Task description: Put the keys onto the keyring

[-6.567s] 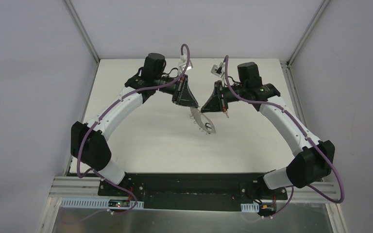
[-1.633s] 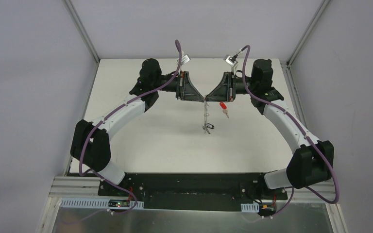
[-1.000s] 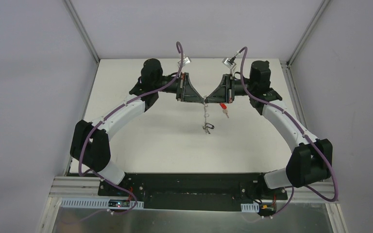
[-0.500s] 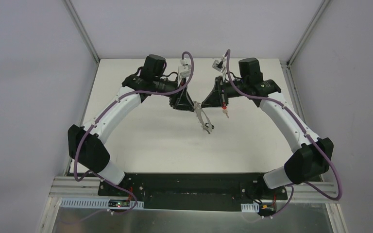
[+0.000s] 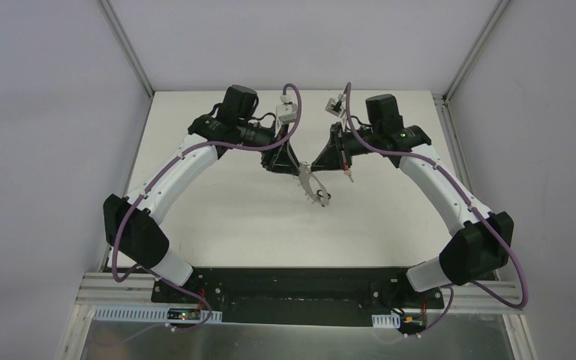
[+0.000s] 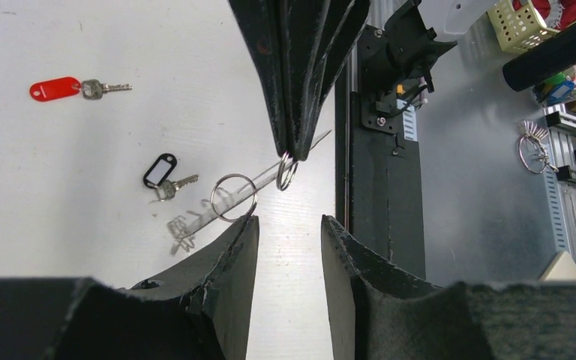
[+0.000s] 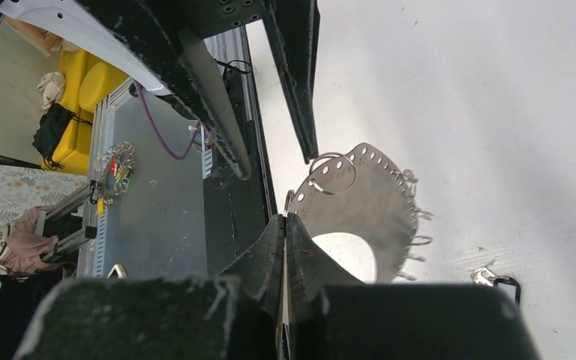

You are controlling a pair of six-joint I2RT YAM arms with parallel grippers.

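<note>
Grey metal of the keyring (image 7: 375, 202) is sitting pinched between the closed jaws of your right gripper (image 7: 285, 236), at the lower centre of the right wrist view. The band is hanging from that grip above the white table (image 5: 217, 202), with its small wire loops (image 6: 234, 197) fanning along one edge; whether its lower tip is touching the surface cannot be told. Your left gripper (image 6: 289, 232) is standing with its jaws parted to a moderate gap and nothing between them, its fingers (image 6: 229, 251) sitting just beside the band at the bottom of the left wrist view. Both keys are lying loose on the table. You are seeing the red-headed key (image 6: 56, 88) at the upper left of that view, well apart from the ring, and the dark-tagged key (image 6: 161, 172) left of centre, near the looped edge. In the overhead view both grippers are meeting at the centre of the frame
</note>
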